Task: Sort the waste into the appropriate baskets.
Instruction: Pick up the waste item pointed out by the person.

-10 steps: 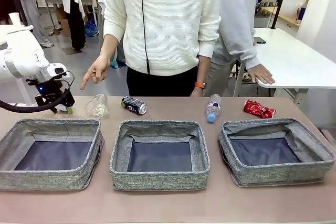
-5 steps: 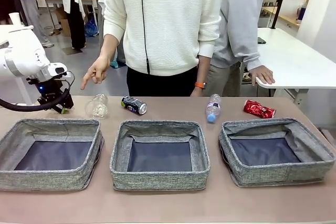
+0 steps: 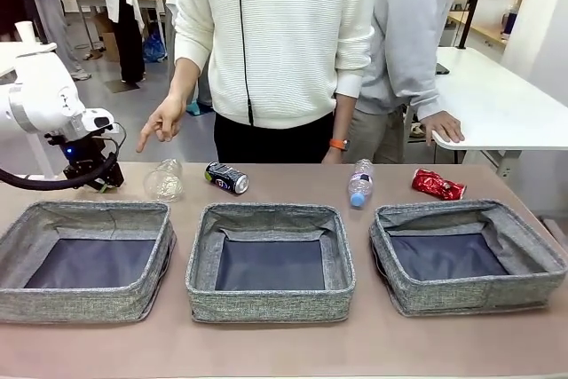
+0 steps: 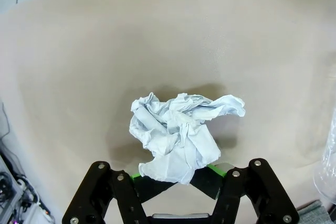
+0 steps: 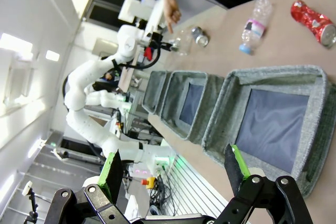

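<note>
My left gripper [image 4: 176, 176] has just pinched shut on the crumpled white tissue [image 4: 178, 135] at the table's [image 4: 236, 51] far-left end, so I judge it ready to lift, while my right gripper [image 5: 173, 171] gapes wide and the left basket [image 3: 89, 212], middle basket [image 3: 266, 214] and right basket [image 3: 461, 212] hold nothing yet.

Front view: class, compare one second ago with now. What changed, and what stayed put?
The left pincer shut on the crumpled white tissue. The crushed clear bottle, dark blue can, pink-label bottle, crushed red can and three baskets stayed put; the right pincer stayed open.
</note>
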`<state>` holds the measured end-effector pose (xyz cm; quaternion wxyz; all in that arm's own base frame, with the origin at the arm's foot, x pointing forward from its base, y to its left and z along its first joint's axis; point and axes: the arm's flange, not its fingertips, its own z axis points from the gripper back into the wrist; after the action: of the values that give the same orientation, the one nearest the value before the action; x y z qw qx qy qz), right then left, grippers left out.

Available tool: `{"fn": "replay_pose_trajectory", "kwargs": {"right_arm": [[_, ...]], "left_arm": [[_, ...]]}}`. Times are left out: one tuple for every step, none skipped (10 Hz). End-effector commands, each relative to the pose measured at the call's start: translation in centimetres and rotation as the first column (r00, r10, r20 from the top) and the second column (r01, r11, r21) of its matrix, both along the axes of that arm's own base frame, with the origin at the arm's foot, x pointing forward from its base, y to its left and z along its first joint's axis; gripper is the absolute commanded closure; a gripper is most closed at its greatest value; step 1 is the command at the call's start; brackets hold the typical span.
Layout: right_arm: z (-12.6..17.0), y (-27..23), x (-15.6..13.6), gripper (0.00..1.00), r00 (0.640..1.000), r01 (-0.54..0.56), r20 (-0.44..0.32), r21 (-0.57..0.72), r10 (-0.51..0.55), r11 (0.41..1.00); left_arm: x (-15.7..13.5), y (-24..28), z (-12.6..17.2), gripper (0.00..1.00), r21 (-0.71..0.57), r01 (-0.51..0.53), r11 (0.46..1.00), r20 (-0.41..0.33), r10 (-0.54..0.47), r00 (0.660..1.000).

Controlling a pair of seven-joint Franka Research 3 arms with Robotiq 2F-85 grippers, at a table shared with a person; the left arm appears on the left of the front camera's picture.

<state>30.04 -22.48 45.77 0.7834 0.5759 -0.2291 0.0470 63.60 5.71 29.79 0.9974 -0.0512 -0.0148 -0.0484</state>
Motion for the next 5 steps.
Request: {"fn": "replay_pose_trajectory", "kwargs": {"right_arm": [[0.22,0.05,0.19,0.0,0.999,-0.001,0.035,0.013,0.0,1.0],[0.22,0.05,0.19,0.0,0.999,-0.001,0.035,0.013,0.0,1.0],[0.22,0.05,0.19,0.0,0.999,-0.001,0.035,0.013,0.0,1.0],[0.22,0.05,0.19,0.0,0.999,-0.001,0.035,0.013,0.0,1.0],[0.22,0.05,0.19,0.0,0.999,-0.001,0.035,0.013,0.0,1.0]], "left_arm": [[-0.71,-0.15,-0.33,1.0,0.036,-0.023,0.999,-0.014,0.023,1.0],[-0.77,-0.28,-0.39,1.0,0.04,-0.019,0.999,-0.021,0.02,1.0],[-0.78,-0.32,-0.46,1.0,0.038,-0.017,0.999,-0.025,0.017,1.0],[-0.78,-0.33,-0.49,1.0,0.035,-0.014,0.999,-0.025,0.015,1.0],[-0.81,-0.32,-0.5,1.0,0.03,-0.012,0.999,-0.031,0.013,0.999]]}}
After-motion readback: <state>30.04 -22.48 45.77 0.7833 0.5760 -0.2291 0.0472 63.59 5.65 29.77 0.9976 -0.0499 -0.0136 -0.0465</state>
